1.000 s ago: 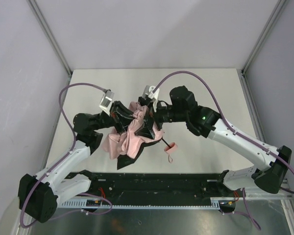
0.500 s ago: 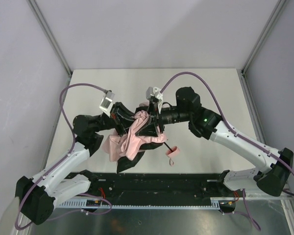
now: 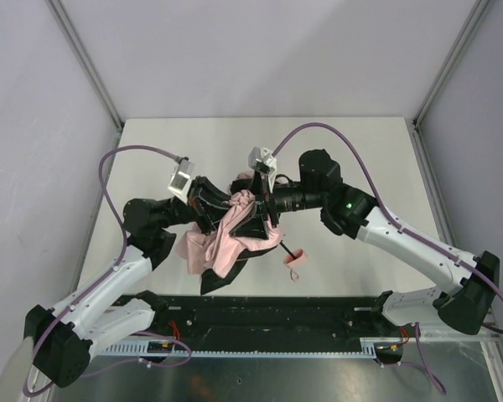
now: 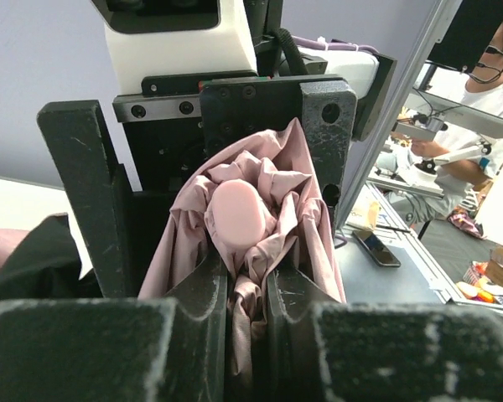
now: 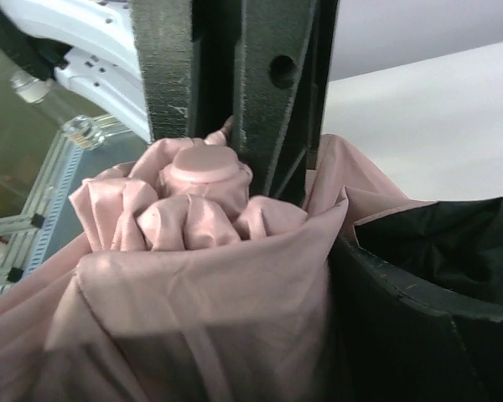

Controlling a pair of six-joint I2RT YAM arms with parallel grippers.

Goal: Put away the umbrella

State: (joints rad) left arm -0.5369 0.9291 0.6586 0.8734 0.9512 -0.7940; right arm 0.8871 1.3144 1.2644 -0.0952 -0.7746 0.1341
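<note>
Pale grey walls [image 3: 235, 59] and slanting aluminium posts [image 3: 84, 59] around a white bench [image 3: 360, 151], black mounting rail [image 3: 260, 314] along its near edge.

Rising from the near-left corner, left arm [image 3: 109, 285], elbow folded high by the left edge, forearm levelled toward the bench's middle. Left gripper [image 3: 228, 203] closed to a narrow slit, pinching a fold of pink cloth between its fingers [image 4: 205, 289].

Sweeping in from the near-right corner, right arm [image 3: 411, 243], long and low, wrist turned flat and pointing left, nose to nose with the other. Right gripper [image 3: 253, 201] with jaws spread wide to either side of the bunched crown, cloth brushing one finger [image 4: 327, 126], the other standing clear.

Hanging from that pinch over the middle of the bench, the umbrella [image 3: 222, 243]: half collapsed, canopy crumpled into a loose bundle, pale pink outside, black lining showing in the folds. Rounded pink cap [image 4: 237, 219] nested in gathered pleats at the top. Thin black shaft [image 3: 277, 243] slanting toward the near-right, ending in a stubby pink handle [image 3: 295, 256] with a thin strap loop [image 3: 292, 271]. Cannot tell whether resting on the bench or just above it.

Matte woven cloth, softly creased. Blocky black fingers, speckled with scuffs. Smooth white camera housing [image 4: 180, 42] above the right jaws
</note>
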